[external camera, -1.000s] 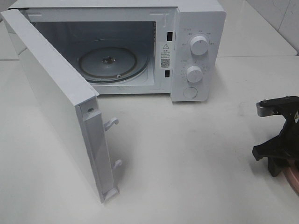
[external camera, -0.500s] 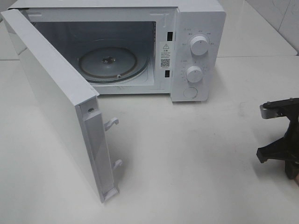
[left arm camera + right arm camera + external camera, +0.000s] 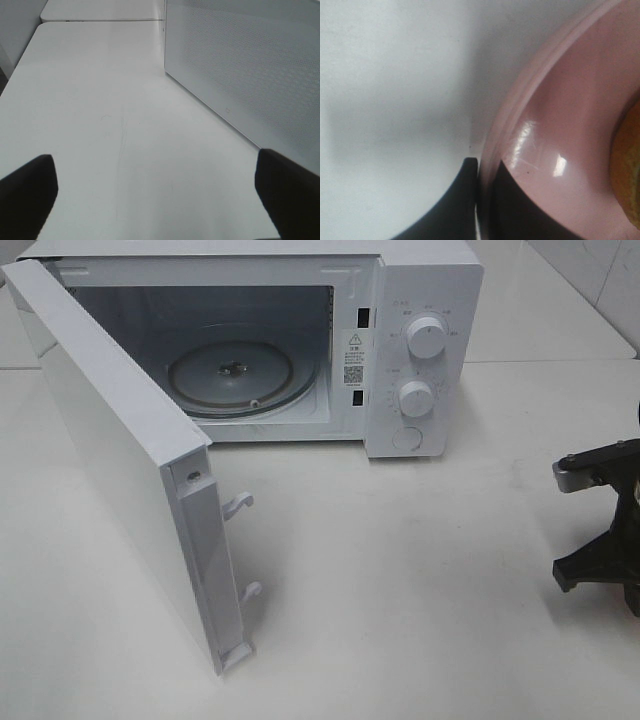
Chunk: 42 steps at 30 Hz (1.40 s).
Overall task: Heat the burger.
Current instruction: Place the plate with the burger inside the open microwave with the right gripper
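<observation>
Right arm sits nearer right edge of high view than a second ago; pink sliver beside it gone from that view. Right hand [image 3: 481,197] now pinched on pink plate [image 3: 560,120] rim. Burger [image 3: 630,165] sits on plate, well apart from microwave [image 3: 420,300]. I judge grasp made; carry to glass turntable [image 3: 235,375] past open door [image 3: 110,460] comes next. Left hand [image 3: 155,200] wide, empty, above table [image 3: 100,100].

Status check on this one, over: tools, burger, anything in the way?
Left tool open, empty, beside microwave door. Right tool shut on pink plate rim; burger on it, only its edge showing. Door open, turntable bare.
</observation>
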Tool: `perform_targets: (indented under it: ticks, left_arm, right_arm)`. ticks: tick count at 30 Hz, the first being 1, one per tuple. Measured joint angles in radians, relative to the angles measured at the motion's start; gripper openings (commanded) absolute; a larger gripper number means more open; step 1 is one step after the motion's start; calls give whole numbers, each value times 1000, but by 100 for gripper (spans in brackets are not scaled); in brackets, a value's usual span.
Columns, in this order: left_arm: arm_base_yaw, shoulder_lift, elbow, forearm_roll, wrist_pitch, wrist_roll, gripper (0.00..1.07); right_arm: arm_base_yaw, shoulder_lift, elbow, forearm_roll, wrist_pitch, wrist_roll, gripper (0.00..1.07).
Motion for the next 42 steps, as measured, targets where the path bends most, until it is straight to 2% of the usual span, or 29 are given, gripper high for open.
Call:
perform_targets:
  ticks: [9, 20, 42]
  left_arm:
    - [0, 0, 0, 0, 0, 0, 100]
    - [0, 0, 0, 0, 0, 0, 100]
    - [0, 0, 0, 0, 0, 0, 100]
  right_arm:
    - [77, -17, 4, -54, 52, 64, 0]
    - [182, -118, 10, -155, 131, 128, 0]
    - [404, -316, 138, -167, 181, 121, 0]
